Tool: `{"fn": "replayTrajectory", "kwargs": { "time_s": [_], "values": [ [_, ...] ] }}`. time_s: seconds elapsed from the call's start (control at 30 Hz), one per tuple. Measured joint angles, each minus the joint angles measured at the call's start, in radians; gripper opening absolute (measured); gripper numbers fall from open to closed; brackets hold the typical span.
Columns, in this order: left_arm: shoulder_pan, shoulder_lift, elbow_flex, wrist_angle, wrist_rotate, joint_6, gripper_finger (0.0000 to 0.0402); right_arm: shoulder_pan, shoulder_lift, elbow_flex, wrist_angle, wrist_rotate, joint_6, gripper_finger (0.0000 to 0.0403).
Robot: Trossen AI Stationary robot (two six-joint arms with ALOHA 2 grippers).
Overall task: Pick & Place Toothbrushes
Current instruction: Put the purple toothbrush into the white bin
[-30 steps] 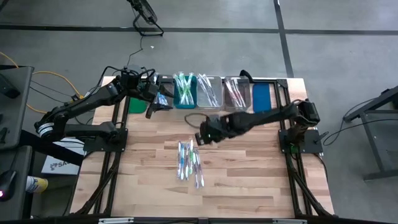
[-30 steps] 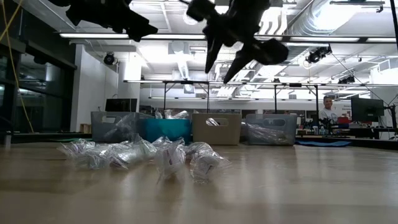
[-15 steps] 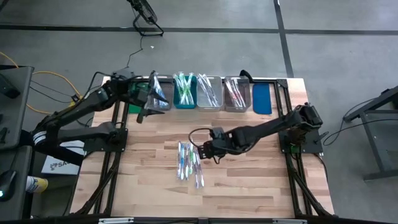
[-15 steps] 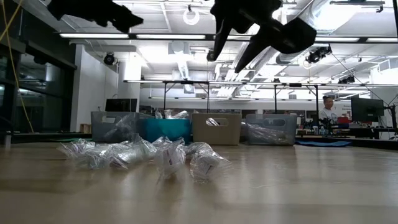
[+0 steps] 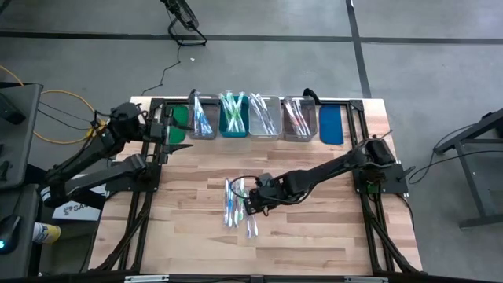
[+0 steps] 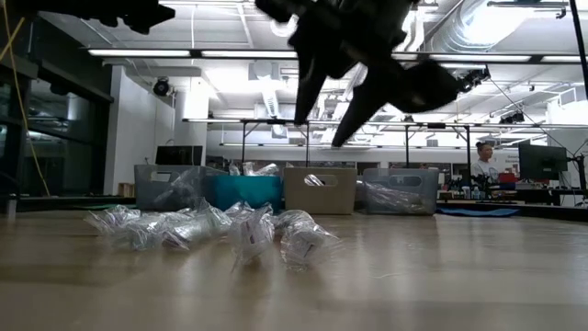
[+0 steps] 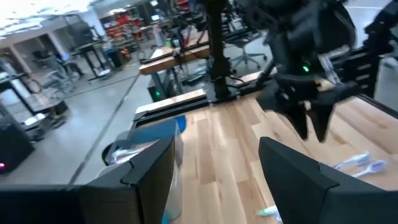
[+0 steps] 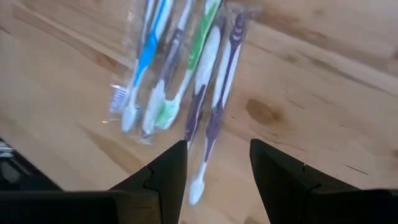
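Hard to make out: in the low view the toothbrushes (image 6: 220, 230) read only as a crumpled clear-wrapper heap, colours not separable. In the high view the right gripper (image 5: 253, 203) is a dark blob over the pile, fingers not resolvable there. In the right wrist view the pile is cut off at the picture edge; about five wrapped brushes show (image 8: 180, 81) in blue, green, white and purple. The left arm's own fingers (image 7: 298, 174) block much of its wrist view, and the bin contents are blurred there.

Change versus earlier frames: the right arm has swung from near the bin row, out over the middle of the counter (image 5: 314, 228), and now sits at the right edge of the loose pile (image 5: 238, 206). The left arm has pulled back from the leftmost grey bin (image 5: 203, 122) toward the back-left corner; left gripper (image 5: 163, 135) now beside the green bin (image 5: 180, 124).

Fingers: right fingers (image 8: 165, 174) are spread apart, empty, hovering above the brushes, straddling the purple one's head end; contact not visible. Left fingers also stand wide, nothing between them.

Task items: loose toothbrushes lie mid-counter, roughly parallel. More sit sorted in the teal (image 5: 233, 118) and three grey bins (image 5: 265, 118) along the back edge. The blue bin (image 5: 331, 124) is at the right end.
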Motion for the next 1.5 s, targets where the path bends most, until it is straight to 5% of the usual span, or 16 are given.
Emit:
{"fn": "replayTrajectory", "kwargs": {
  "time_s": [0.73, 1.23, 1.5],
  "values": [
    [0.0, -0.048, -0.025, -0.006, -0.021, -0.071, 0.0228, 0.026, 0.173, -0.002, 0.179, -0.003, -0.058, 0.016],
    [0.0, -0.048, -0.025, -0.006, -0.022, -0.082, 0.0228, 0.027, 0.198, -0.001, 0.199, -0.003, 0.014, 0.0014],
    [0.0, -0.048, -0.024, -0.006, -0.021, -0.089, 0.0228, 0.026, 0.16, -0.001, 0.151, -0.038, 0.02, 0.0007]
  ]
}}
